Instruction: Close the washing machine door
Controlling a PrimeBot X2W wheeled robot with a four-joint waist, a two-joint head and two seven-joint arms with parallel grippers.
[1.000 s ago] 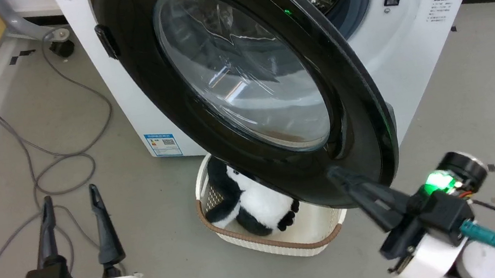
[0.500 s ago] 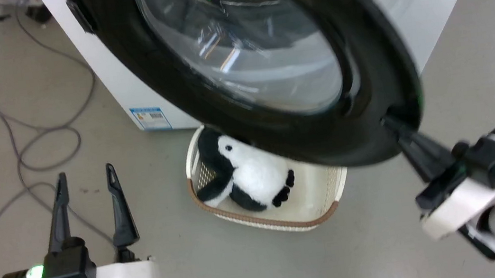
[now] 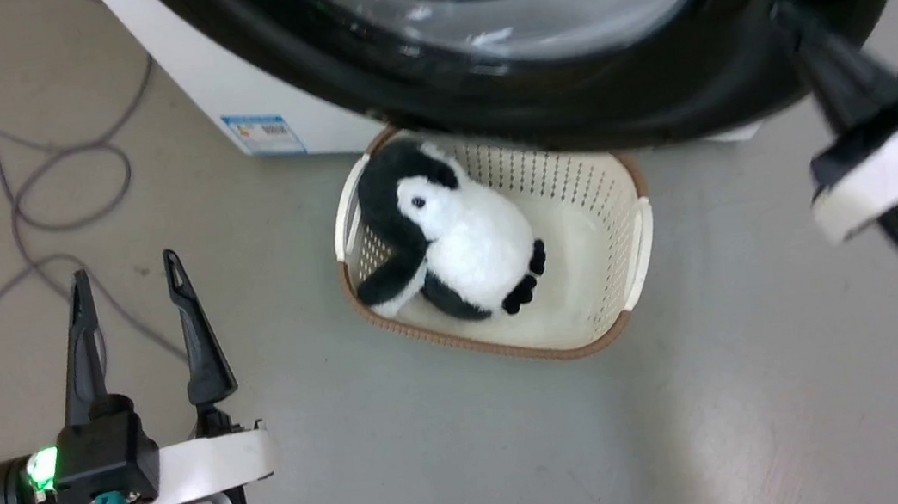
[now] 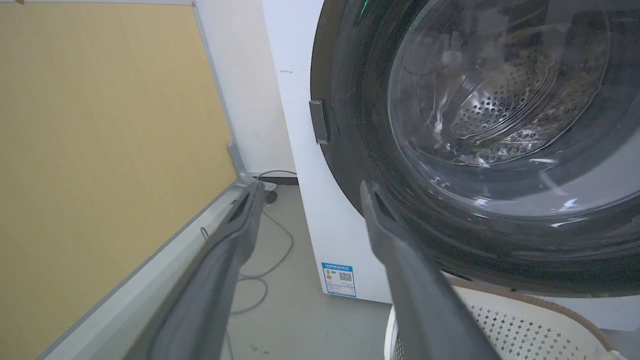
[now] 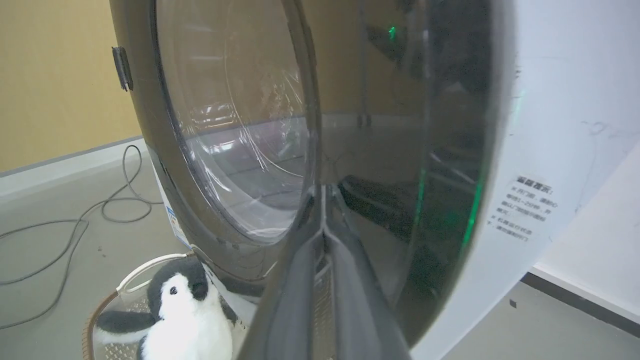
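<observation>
Washing machine door (image 3: 483, 113) touches the tips of the right gripper (image 3: 784, 10) — fingers closed together, holding nothing — while the left gripper (image 3: 126, 270), well apart, stands spread and empty.

Your head cam looks steeply down at the floor (image 3: 442, 461), close under the washing machine door (image 3: 568, 102). Left wrist cam: low, left of the door, facing its front, near. Right wrist cam: tight against the door's right rim. All three share door and basket (image 3: 570, 184).
</observation>
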